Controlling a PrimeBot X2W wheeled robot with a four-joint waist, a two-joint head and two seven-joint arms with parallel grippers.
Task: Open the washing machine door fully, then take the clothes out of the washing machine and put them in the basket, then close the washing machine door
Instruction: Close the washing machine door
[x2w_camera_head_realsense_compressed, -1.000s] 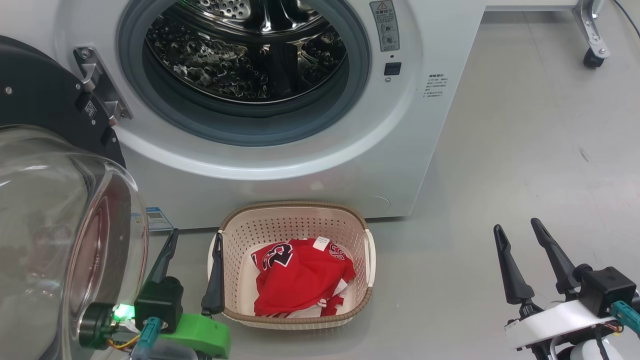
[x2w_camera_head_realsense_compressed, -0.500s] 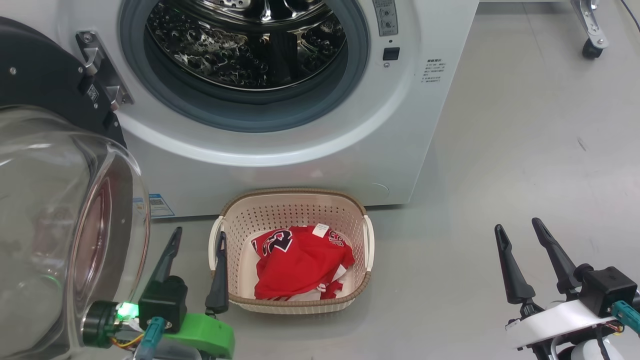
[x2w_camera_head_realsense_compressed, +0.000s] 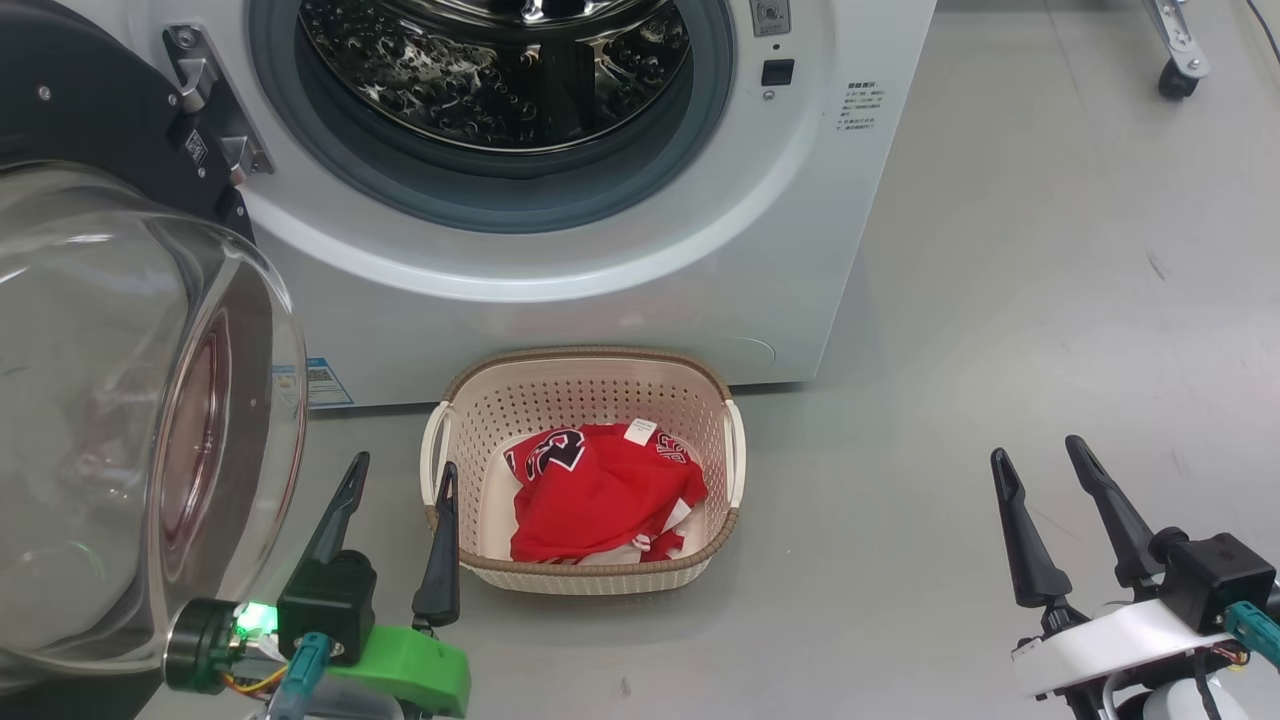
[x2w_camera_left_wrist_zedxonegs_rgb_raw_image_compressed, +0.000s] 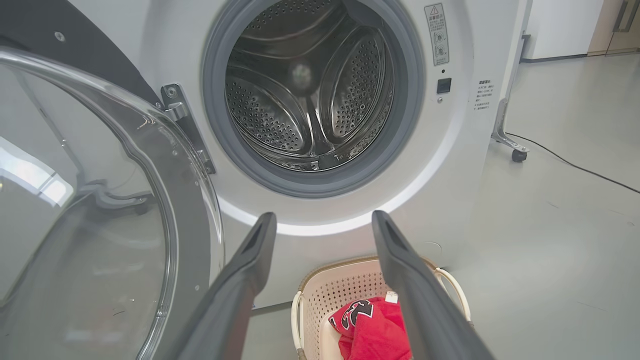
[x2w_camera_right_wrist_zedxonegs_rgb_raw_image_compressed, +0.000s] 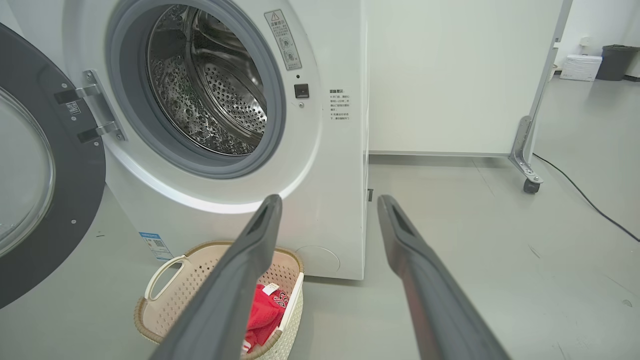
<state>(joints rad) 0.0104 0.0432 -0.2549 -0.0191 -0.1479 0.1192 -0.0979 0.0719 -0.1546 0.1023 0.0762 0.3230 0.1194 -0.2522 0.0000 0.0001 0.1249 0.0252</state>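
Lying crumpled inside small cream perforated plastic basket (x2w_camera_head_realsense_compressed: 585, 357): bright red jersey garment (x2w_camera_head_realsense_compressed: 600, 490); basket on grey floor (x2w_camera_head_realsense_compressed: 1000, 300), just before big white front-loading washing machine (x2w_camera_head_realsense_compressed: 560, 300); round black door with clear glass bowl (x2w_camera_head_realsense_compressed: 120, 400) swung open at left; left gripper (x2w_camera_head_realsense_compressed: 405, 465) released, empty, just beside basket's left handle; right gripper (x2w_camera_head_realsense_compressed: 1037, 450) released, empty, well apart.

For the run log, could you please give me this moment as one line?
door open | drum empty | clothes in basket | left gripper open, empty | right gripper open, empty | pending: close door
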